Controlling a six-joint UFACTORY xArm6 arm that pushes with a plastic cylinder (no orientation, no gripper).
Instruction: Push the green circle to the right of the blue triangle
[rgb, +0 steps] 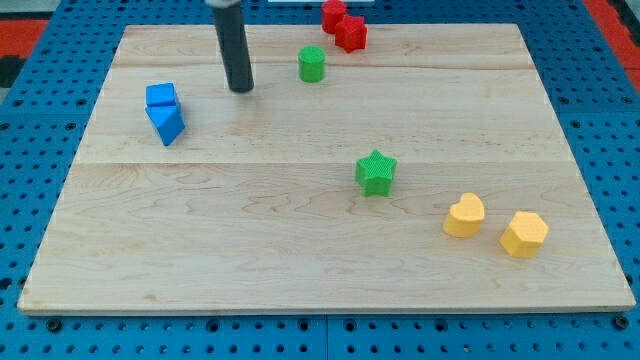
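Observation:
The green circle (312, 64), a short cylinder, stands on the wooden board near the view's top, a little left of centre. The blue triangle (167, 123) lies at the view's left, touching a blue cube (160, 96) just above it. My tip (240, 89) is on the board between them, about 70 px left of and slightly below the green circle, and about 75 px right of and above the blue triangle. It touches no block.
Two red blocks (342, 24) sit close together at the top edge, right of the green circle. A green star (376, 172) is near the centre. A yellow heart (465, 215) and a yellow hexagon (524, 234) lie at the lower right.

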